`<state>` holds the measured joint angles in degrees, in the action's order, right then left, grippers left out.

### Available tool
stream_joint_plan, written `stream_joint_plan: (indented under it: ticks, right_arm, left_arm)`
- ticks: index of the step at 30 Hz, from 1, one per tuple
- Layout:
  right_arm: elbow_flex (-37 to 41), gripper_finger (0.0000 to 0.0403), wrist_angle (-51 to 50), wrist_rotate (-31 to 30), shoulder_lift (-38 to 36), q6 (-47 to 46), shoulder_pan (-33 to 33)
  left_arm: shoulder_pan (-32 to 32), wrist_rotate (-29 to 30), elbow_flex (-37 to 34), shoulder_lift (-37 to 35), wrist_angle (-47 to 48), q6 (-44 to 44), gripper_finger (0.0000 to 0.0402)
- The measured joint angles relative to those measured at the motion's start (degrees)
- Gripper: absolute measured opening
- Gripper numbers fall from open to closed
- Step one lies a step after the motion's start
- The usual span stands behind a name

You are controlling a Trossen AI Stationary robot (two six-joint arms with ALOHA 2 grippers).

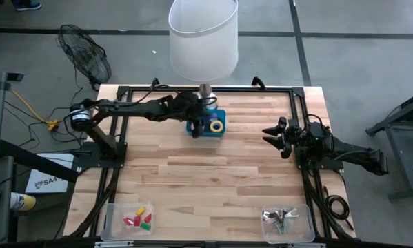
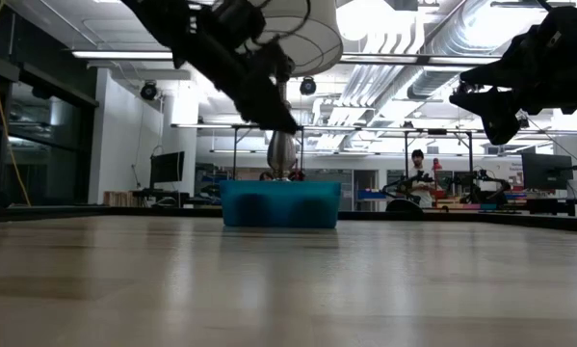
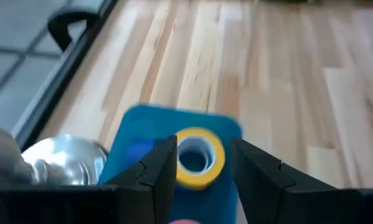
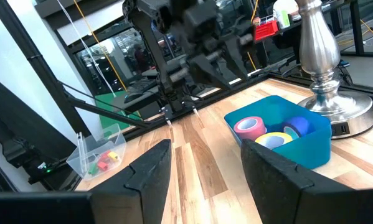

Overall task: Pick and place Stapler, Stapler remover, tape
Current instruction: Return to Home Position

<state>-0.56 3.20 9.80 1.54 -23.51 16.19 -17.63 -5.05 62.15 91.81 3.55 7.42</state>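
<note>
Inside blue bin, three tape rolls

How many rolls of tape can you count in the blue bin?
3: the pink tape, the yellow tape and the blue tape lie together in the blue bin. More may be hidden behind its wall. The left gripper hangs open above.

Not much readable here tbh. Only hit: white flat box on floor, just beside left edge of light wooden table, high view. Dark print starts with "SA", rest too small to make out. Nothing else legible in other views.
</note>
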Motion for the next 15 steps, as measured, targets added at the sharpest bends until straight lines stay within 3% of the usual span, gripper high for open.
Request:
stream_joint_plan:
  ticks: [10, 15]
  right_arm:
    - [0.00, 0.0186, 0.02, 0.02, -0.02, 0.00, 0.00]
    - [0.00, 0.0186, 0.03, 0.02, -0.02, 0.00, 0.01]
  left_arm:
    - [6.77, 4.45, -0.25, -8.89, 2.99, 9.67, 0.0143]
    - [7.73, 2.60, -6.75, -18.24, 0.68, 12.09, 0.0143]
